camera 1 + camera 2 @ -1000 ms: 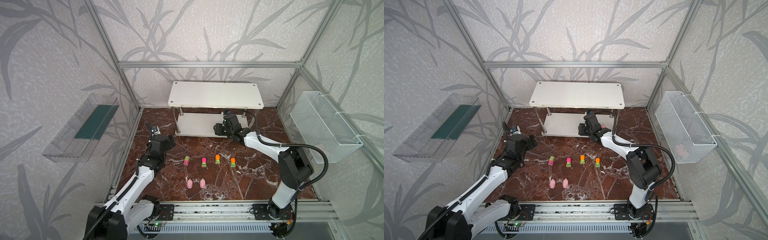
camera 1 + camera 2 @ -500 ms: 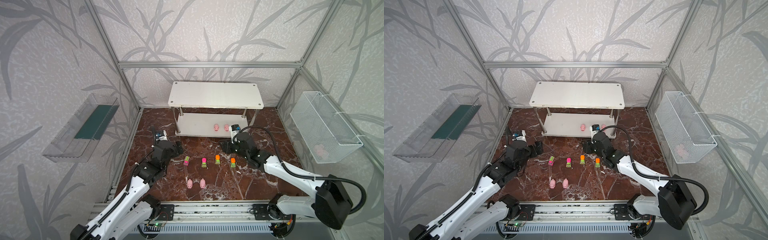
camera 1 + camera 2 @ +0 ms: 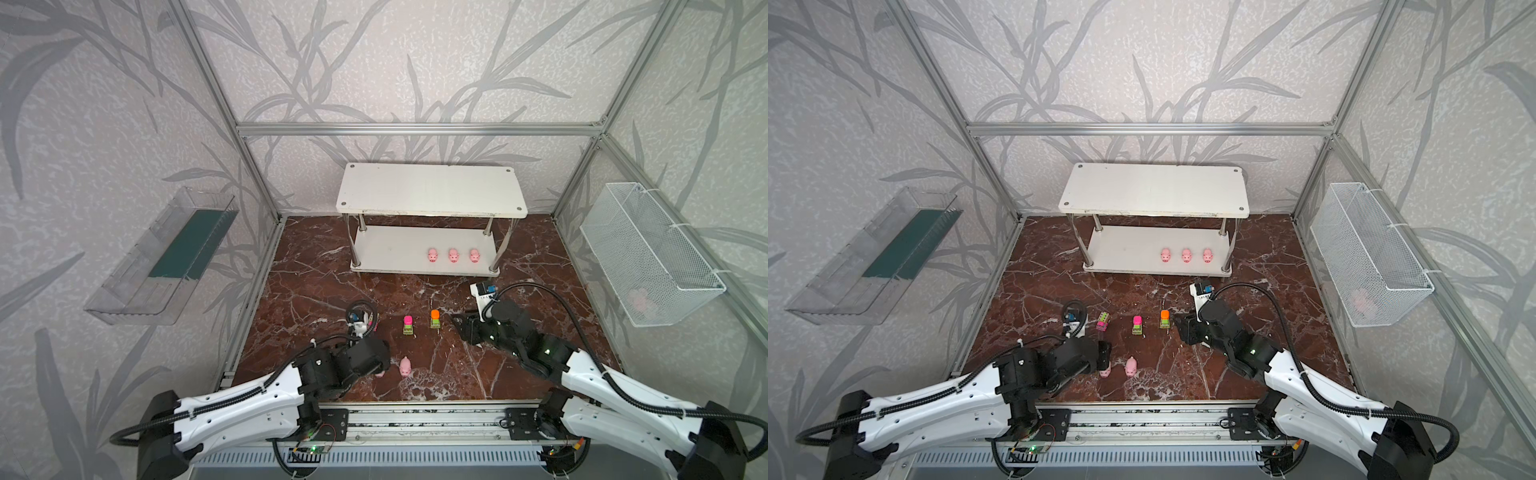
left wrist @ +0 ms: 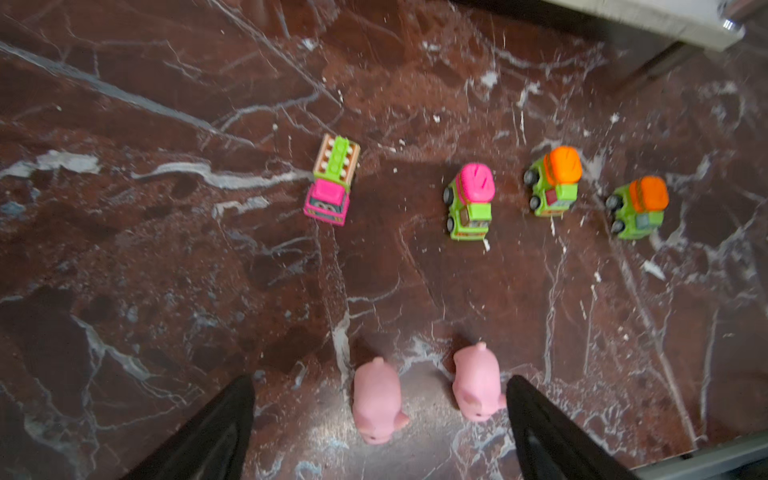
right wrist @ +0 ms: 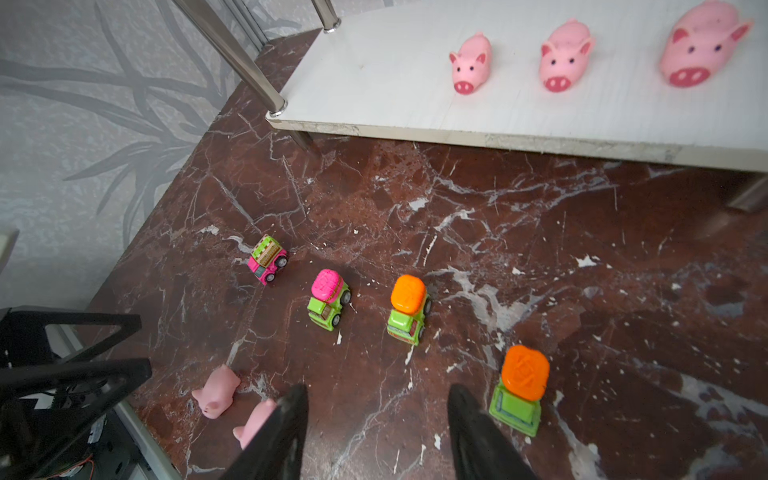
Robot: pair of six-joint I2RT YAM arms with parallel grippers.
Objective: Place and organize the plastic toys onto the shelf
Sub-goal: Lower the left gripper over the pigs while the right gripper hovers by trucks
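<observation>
The white two-tier shelf (image 3: pixel 430 193) (image 3: pixel 1154 189) stands at the back, with three pink pigs (image 3: pixel 453 255) (image 5: pixel 565 56) in a row on its lower board (image 5: pixel 415 83). Several neon cars (image 3: pixel 1137 324) (image 4: pixel 469 201) sit in a line on the marble floor. Two pink pigs (image 4: pixel 378 399) (image 3: pixel 1131 366) lie in front of them. My left gripper (image 4: pixel 379 382) (image 3: pixel 1104 357) hangs open over these two pigs, both between its fingers. My right gripper (image 5: pixel 378 390) (image 3: pixel 459 326) is open and empty, with the orange-topped car (image 5: pixel 521 386) just outside one finger.
A clear plastic tray (image 3: pixel 162 257) hangs on the left wall. A white wire basket (image 3: pixel 648 257) hangs on the right wall with something pink (image 3: pixel 642 299) inside. The aluminium rail (image 3: pixel 415 411) runs along the floor's front edge.
My right gripper has drawn back from the shelf's lower board to the cars, and three pigs now show there. My left gripper has drawn back and down to above the two floor pigs.
</observation>
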